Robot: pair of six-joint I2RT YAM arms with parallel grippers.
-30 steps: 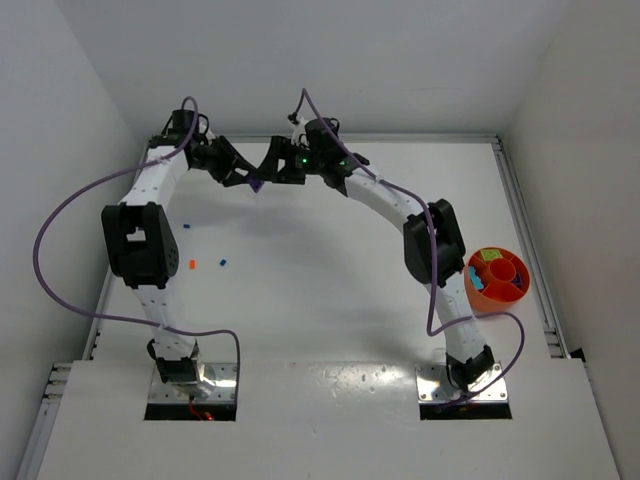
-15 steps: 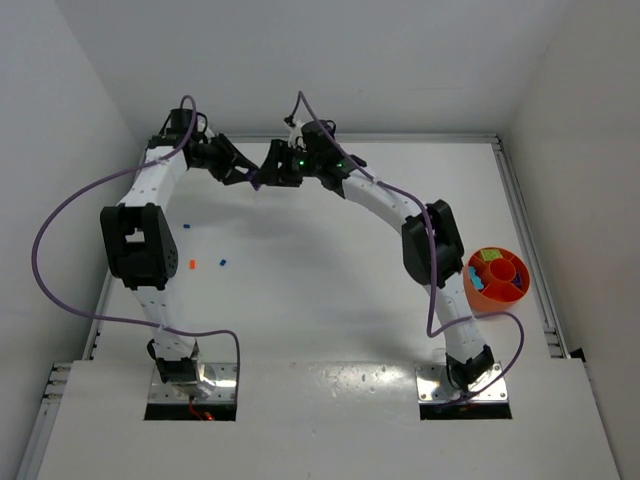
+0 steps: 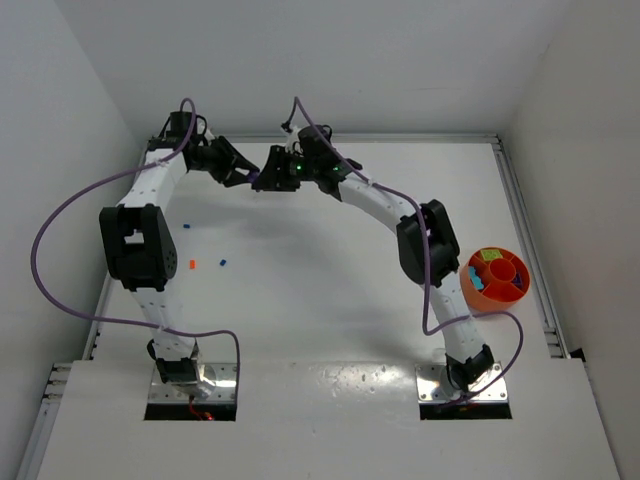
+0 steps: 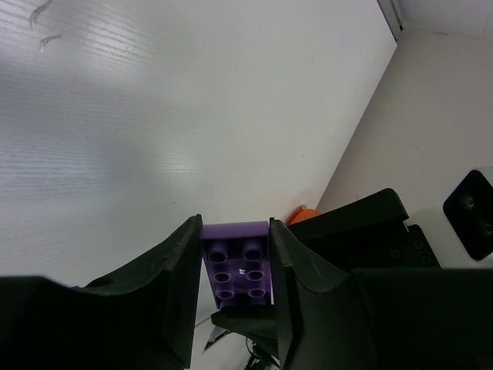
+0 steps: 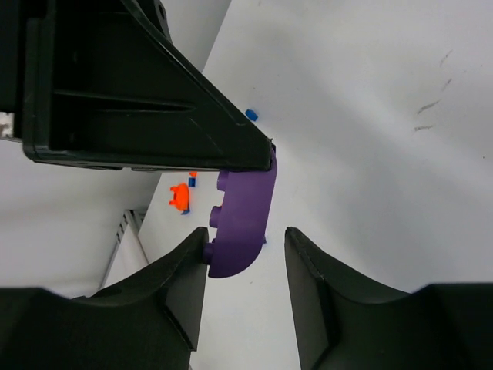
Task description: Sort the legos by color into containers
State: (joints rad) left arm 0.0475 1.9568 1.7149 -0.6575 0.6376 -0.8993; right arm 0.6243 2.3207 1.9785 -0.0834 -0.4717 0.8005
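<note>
My left gripper point(image 3: 248, 177) is just left of the middle of the table, shut on a purple lego point(image 4: 237, 262) that sticks out past its tips point(image 4: 233, 227). My right gripper point(image 3: 264, 180) faces it, open, with its jaws either side of the free end of the purple lego point(image 5: 243, 212); the left finger point(image 5: 192, 262) touches the studs, the right finger stands apart. The orange divided bowl point(image 3: 478, 292) sits at the right edge and holds yellow-green, teal and blue legos. An orange lego point(image 3: 193, 264) and a blue lego point(image 3: 223, 263) lie on the table at the left.
Another small blue lego point(image 3: 187, 229) lies near the left arm. The white walls close in behind and to the left of both grippers. The right wrist view also shows the orange lego point(image 5: 179, 195) and a blue lego point(image 5: 251, 115) on the table below.
My right gripper has brought its open jaws closer together around the purple lego. The left gripper has hardly moved.
</note>
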